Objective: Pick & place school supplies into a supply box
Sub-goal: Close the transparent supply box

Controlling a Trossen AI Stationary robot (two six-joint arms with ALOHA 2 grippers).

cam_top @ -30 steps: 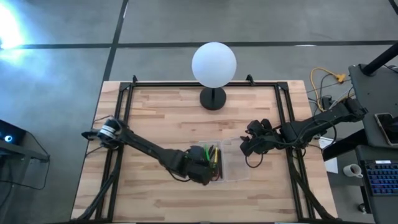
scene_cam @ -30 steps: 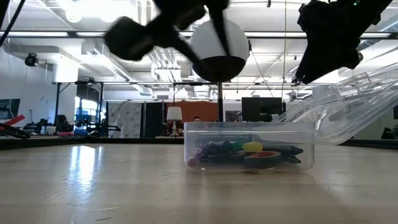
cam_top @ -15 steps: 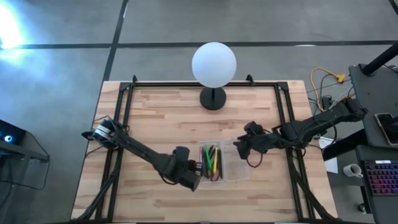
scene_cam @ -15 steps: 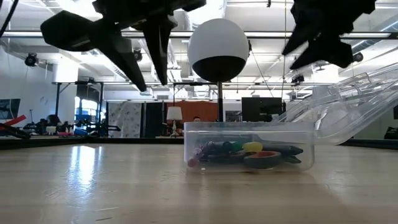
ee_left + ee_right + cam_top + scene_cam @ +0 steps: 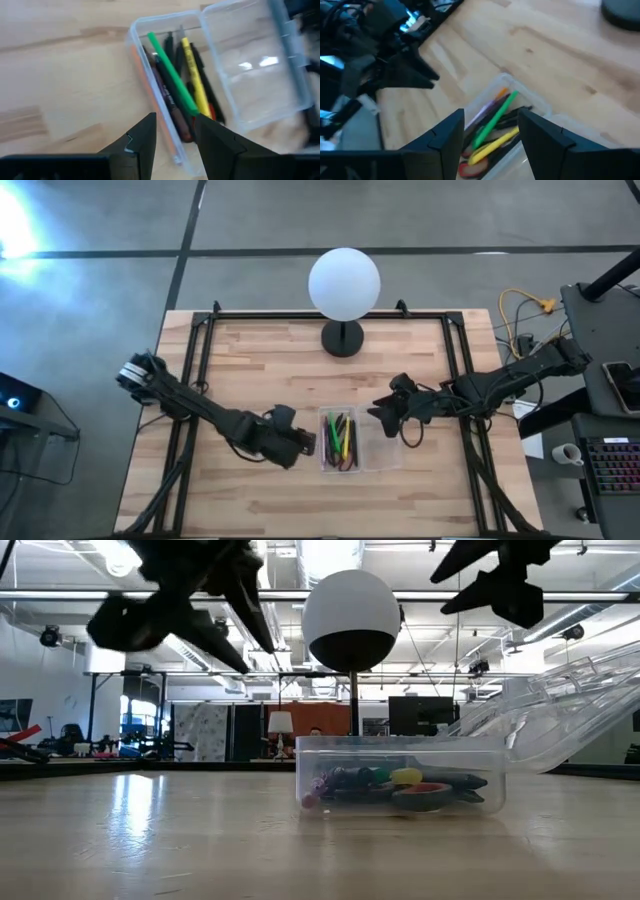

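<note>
The clear supply box stands on its base on the wood a little right of the table's middle. Its hinged lid is thrown open toward the table's right and slants upward. Inside lie a green pen, a yellow pen, dark pens, an orange-red one and red-handled scissors. My left gripper hovers just left of the box, open and empty. My right gripper hangs above the lid's far end, open and empty.
A white globe lamp on a black stand is at the table's far edge, behind the box. Black frame rails run along the table's left and right sides. Bare wood lies left of the box and near it.
My left gripper has drawn back from over the box toward the table's left, now beside it. My right gripper has shifted a little left, toward the box, and tipped up to a slant. The box and its contents have stayed put.
</note>
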